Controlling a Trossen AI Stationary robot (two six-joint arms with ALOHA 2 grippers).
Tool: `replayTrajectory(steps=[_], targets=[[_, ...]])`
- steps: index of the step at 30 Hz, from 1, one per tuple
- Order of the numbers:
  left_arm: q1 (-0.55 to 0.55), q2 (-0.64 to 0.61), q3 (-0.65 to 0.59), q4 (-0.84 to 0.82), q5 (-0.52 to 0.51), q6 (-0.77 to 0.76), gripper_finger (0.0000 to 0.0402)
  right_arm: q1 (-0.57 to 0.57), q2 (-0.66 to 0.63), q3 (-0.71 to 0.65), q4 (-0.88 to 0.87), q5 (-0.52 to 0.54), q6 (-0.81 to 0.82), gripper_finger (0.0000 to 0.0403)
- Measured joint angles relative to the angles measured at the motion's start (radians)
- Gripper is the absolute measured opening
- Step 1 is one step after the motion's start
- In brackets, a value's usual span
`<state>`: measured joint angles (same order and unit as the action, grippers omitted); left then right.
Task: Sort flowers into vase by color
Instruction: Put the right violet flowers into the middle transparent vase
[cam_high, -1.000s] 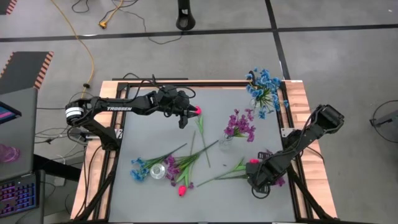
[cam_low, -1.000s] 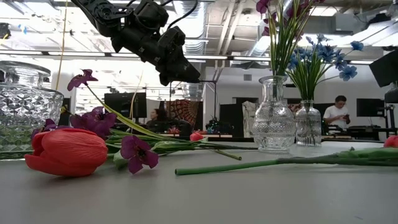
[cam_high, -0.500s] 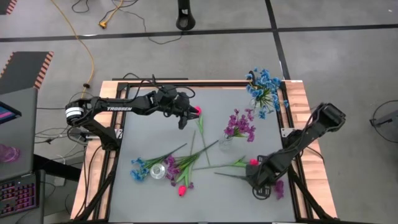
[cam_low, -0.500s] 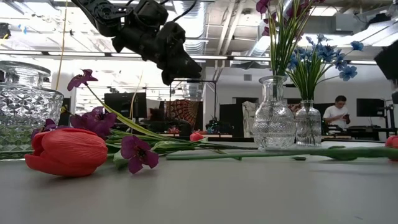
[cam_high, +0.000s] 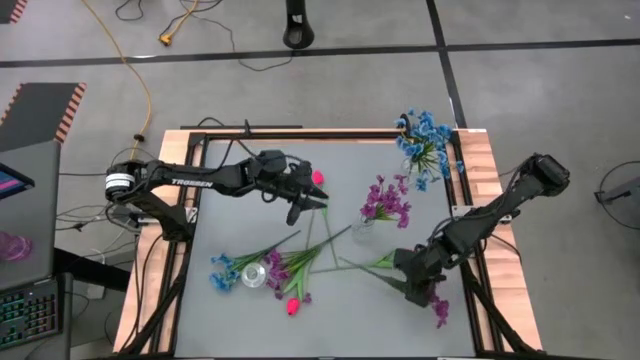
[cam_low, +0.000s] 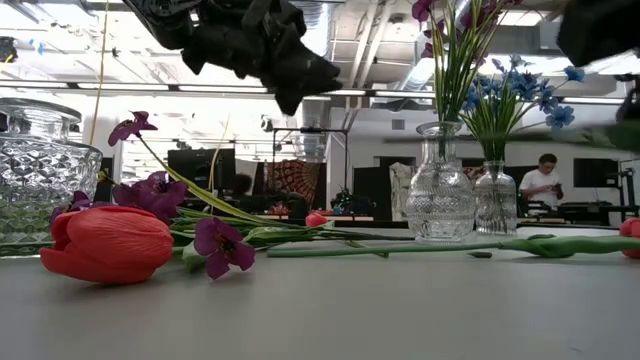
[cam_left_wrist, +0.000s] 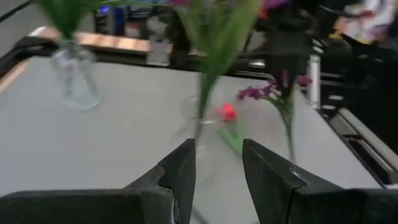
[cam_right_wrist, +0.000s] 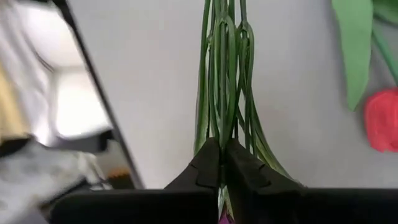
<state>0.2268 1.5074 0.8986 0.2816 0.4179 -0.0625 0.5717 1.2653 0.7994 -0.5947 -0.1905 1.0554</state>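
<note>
**A:** Where is the right gripper working?

**B:** Reading the tabletop (cam_high: 235, 215) from above as a clock face, the right gripper (cam_high: 415, 281) is reaching in at about 4 o'clock. Its fingers (cam_right_wrist: 208, 165) are pressing together, clamping the thin green stems of a purple sprig (cam_high: 438, 306). The sprig's blossoms are trailing out toward 5 o'clock. A pink-red tulip bud (cam_right_wrist: 380, 120) is lying just beside those stems.

**A:** And the left one?

**B:** The left gripper (cam_high: 308, 198) is hanging above the tabletop, slightly toward 11 o'clock from the centre. Its fingers (cam_left_wrist: 180, 171) are standing apart. A pink tulip (cam_high: 318, 177) is lying just beside it, on the 12 o'clock side.

**A:** Where are the other flowers sitting?

**B:** A blue bunch (cam_high: 424, 140) is standing in a glass vase (cam_low: 496, 200) at the 2 o'clock corner. A purple bunch (cam_high: 386, 198) is standing in a second vase (cam_high: 362, 229), toward 3 o'clock from the centre. At 8 o'clock a third vase (cam_high: 253, 274) is sitting among loose flowers. A blue sprig (cam_high: 222, 270), a loose purple sprig (cam_high: 290, 264) and a red tulip (cam_high: 293, 306) are all lying flat around it.
</note>
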Motion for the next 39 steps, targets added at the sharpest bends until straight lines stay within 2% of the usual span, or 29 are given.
replayTrajectory(steps=[5, 11, 18, 23, 30, 39], targets=[[-0.077, 0.0, 0.0, 0.051, -0.011, 0.017, 0.0119, -0.048, -0.055, 0.0, 0.058, 0.0, 0.097, 0.0041], [-0.154, 0.0, 0.0, 0.101, -0.049, 0.038, 0.0119, -0.086, -0.063, 0.0, 0.179, -0.023, 0.162, 0.0041], [-0.249, 0.0, 0.0, 0.119, -0.164, 0.169, 0.0119, -0.111, -0.054, 0.0, 0.336, -0.032, 0.276, 0.0041], [-0.31, 0.0, 0.0, 0.15, -0.241, 0.297, 0.0119, -0.115, -0.054, 0.0, 0.367, -0.032, 0.377, 0.0041], [-0.381, 0.0, 0.0, 0.161, -0.355, 0.379, 0.0119, -0.117, -0.054, 0.0, 0.374, -0.031, 0.464, 0.0041], [-0.441, 0.0, 0.029, 0.166, -0.381, 0.425, 0.0165, -0.144, -0.054, 0.0, 0.459, -0.027, 0.571, 0.0041]])
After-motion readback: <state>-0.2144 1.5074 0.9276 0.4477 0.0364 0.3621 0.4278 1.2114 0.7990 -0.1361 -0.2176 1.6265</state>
